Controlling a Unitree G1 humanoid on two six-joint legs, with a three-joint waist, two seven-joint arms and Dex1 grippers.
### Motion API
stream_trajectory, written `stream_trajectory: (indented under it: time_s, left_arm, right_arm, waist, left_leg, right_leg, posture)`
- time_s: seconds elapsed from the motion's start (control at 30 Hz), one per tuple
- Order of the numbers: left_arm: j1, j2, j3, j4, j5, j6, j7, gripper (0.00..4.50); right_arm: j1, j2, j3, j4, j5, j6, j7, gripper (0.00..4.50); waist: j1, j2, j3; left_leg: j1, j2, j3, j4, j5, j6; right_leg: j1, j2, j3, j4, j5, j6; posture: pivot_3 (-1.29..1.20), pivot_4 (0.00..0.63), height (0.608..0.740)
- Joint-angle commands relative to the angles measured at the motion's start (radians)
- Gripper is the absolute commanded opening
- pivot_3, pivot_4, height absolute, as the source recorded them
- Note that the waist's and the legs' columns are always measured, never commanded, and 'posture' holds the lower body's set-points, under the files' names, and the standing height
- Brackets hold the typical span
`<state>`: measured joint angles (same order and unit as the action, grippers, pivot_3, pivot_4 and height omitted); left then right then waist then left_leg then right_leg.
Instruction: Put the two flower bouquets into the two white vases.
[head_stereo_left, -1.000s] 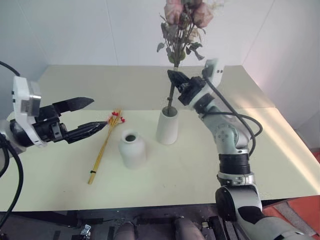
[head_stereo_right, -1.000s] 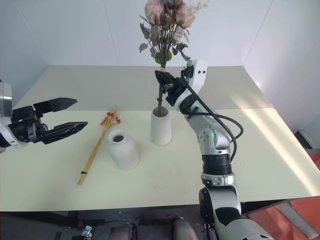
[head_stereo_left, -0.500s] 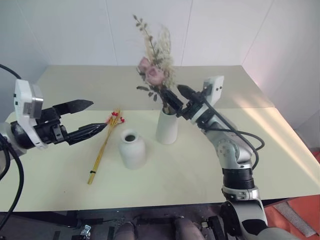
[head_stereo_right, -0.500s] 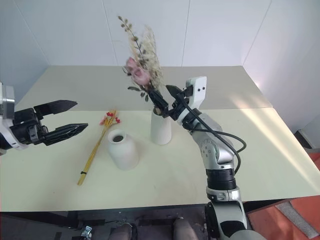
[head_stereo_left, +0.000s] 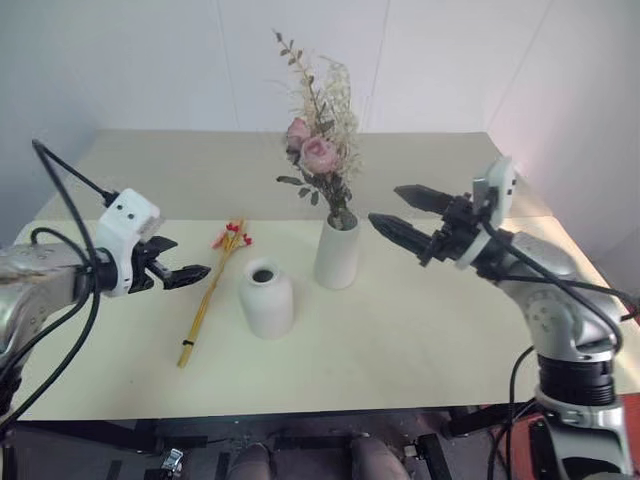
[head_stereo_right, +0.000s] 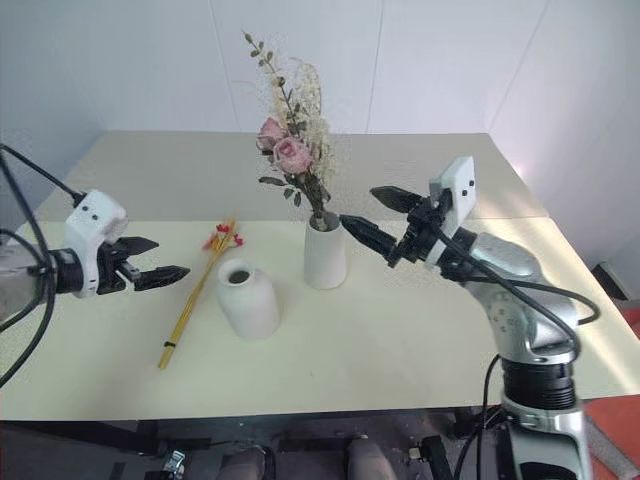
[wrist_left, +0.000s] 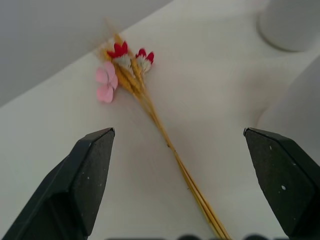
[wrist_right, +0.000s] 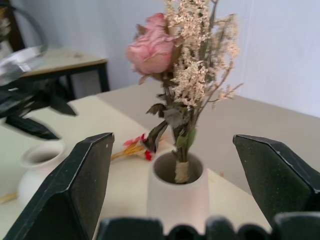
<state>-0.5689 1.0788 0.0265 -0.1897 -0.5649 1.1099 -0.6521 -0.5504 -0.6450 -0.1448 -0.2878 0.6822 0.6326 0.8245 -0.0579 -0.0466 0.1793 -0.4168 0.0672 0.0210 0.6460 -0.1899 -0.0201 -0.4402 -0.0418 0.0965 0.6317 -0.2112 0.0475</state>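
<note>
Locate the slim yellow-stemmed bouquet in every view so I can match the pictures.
Left eye view: slim bouquet lies flat on the table, left of the short vase.
Right eye view: same place, left of the short vase.
Left wrist view: running diagonally between the fingers, red blooms uppermost.
Right wrist view: just its red blooms, peeking behind the tall vase.
Shared landmark: the short vase beside it.

Rose bouquet (head_stereo_left: 322, 150): pink blooms, dk green leaves, pale beige sprigs. Slim bundle (head_stereo_left: 212, 288): yellow stems w/ red blooms + one pink petal bit. Tall vase (head_stereo_left: 337, 253) & short vase (head_stereo_left: 266, 297): matte white, plain. Counter (head_stereo_left: 400, 340): pale cream-yellow, no pattern. Tool fingers (head_stereo_left: 400, 232): black.
</note>
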Motion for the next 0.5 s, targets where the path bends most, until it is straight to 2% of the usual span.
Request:
stream_trajectory:
  time_s: [0.03,0.2,0.33,0.43,0.5]
  left_arm:
    - [-0.094,-0.048,-0.109,0.09,0.08,0.06,0.027,4.5]
    - [-0.193,-0.148,-0.232,0.256,0.183,0.038,0.023,4.5]
    - [-0.242,-0.215,-0.279,0.356,0.253,0.001,0.02,4.5]
    - [-0.263,-0.262,-0.307,0.428,0.314,-0.037,0.032,3.95]
    - [-0.268,-0.287,-0.31,0.46,0.343,-0.057,0.039,3.33]
  right_arm:
    - [0.014,-0.096,-0.033,-0.036,0.045,0.009,0.129,4.48]
    - [0.024,-0.199,-0.042,-0.02,0.046,0.001,0.23,4.48]
    - [0.027,-0.232,-0.06,-0.019,0.056,0.003,0.251,4.48]
    - [0.03,-0.247,-0.07,-0.024,0.062,0.009,0.256,4.5]
    - [0.031,-0.256,-0.075,-0.029,0.069,0.015,0.254,4.5]
  waist:
    - [-0.001,0.0,0.0]
    - [0.0,0.0,0.0]
    - [0.005,0.0,0.0]
    - [0.012,0.0,0.0]
    - [0.015,0.0,0.0]
  left_leg:
    - [0.0,0.0,0.0,0.0,0.0,0.0]
    - [0.0,0.0,0.0,0.0,0.0,0.0]
    - [0.0,-0.001,0.0,0.0,0.0,0.0]
    - [0.0,-0.001,-0.001,0.0,0.0,0.0]
    - [0.0,-0.001,-0.001,0.0,0.0,0.0]
  right_leg:
    - [0.0,0.0,0.0,0.0,0.0,0.0]
    - [0.0,0.0,0.0,0.0,0.0,0.0]
    - [0.0,0.0,0.001,0.001,0.0,0.0]
    - [0.0,0.0,0.001,0.0,0.0,0.0]
    - [0.0,0.0,0.001,0.0,0.0,0.0]
  posture:
    - [0.0,0.15,0.74]
    - [0.0,0.15,0.74]
    - [0.0,0.15,0.74]
    - [0.0,0.15,0.74]
    - [0.0,0.15,0.74]
